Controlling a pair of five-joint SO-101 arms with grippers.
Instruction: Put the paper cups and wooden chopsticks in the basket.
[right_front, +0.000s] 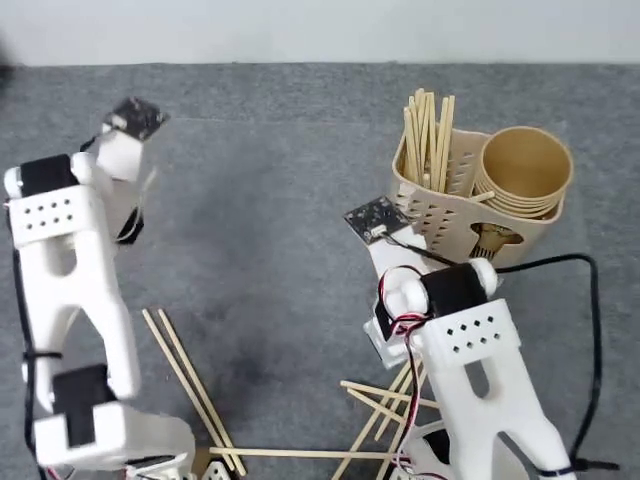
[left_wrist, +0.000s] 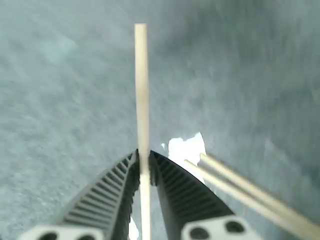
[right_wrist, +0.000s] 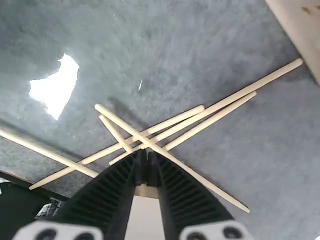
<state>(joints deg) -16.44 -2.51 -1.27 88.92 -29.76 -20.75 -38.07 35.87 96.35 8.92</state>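
Holding cups (right_front: 525, 165) and a chopstick bundle (right_front: 428, 135), basket (right_front: 440, 215) part-filled. Left jaws grip one chopstick (left_wrist: 142, 90); right jaws closed above loose chopsticks (right_wrist: 200, 122) along surface edge by arm bases. Judged: several outstanding.

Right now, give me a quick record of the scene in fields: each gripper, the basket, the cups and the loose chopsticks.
left gripper: shut on a held chopstick, over the grey mat
right gripper: jaws closed, over the crossed loose chopsticks
basket: at the mat's far side, two compartments
paper cups: stacked in one compartment
upright chopsticks: in the other compartment
left to do: loose chopsticks on the mat
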